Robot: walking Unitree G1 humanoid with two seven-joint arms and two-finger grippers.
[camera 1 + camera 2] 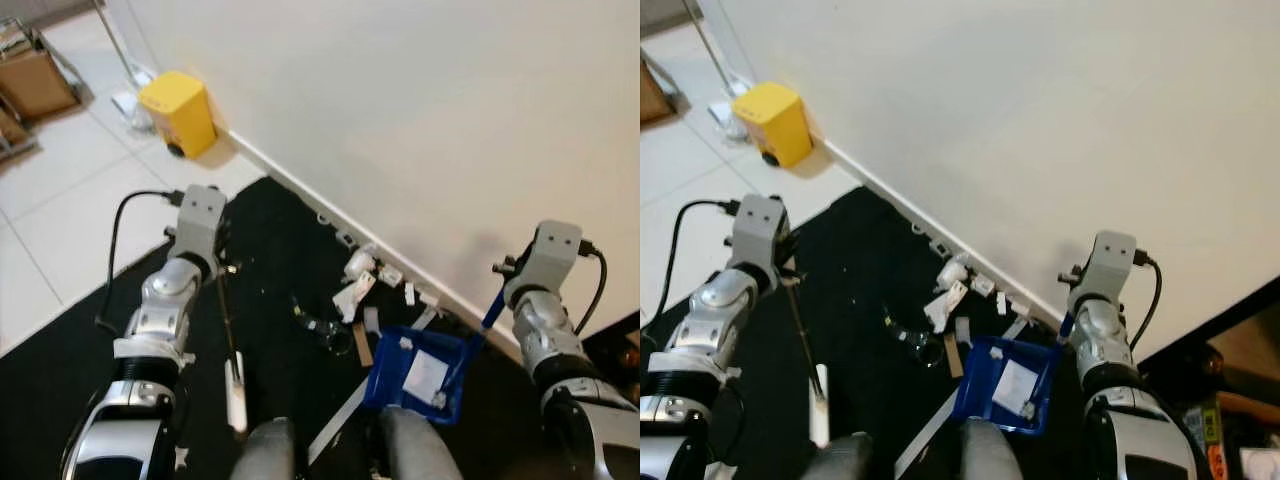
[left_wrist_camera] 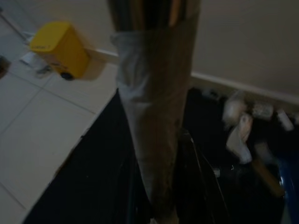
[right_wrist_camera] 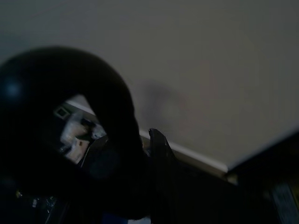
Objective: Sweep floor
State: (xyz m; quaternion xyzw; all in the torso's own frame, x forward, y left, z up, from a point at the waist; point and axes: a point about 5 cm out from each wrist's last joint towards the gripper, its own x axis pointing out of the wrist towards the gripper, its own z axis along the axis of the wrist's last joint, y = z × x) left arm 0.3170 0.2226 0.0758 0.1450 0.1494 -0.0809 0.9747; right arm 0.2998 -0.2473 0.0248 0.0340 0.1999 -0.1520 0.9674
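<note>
Left gripper: clamped round the broom handle, brush end down on the black mat close to the robot, on the move.

Right gripper: holding the blue handle, I think, but can't tell how tight.

Dustpan: one, blue, sitting flat just ahead, mouth towards the mess, a few paper bits already in it.

Litter: roughly six or seven white scraps bunched against the skirting board, just beyond the pan.

Yellow bin: one, far off by the wall.
</note>
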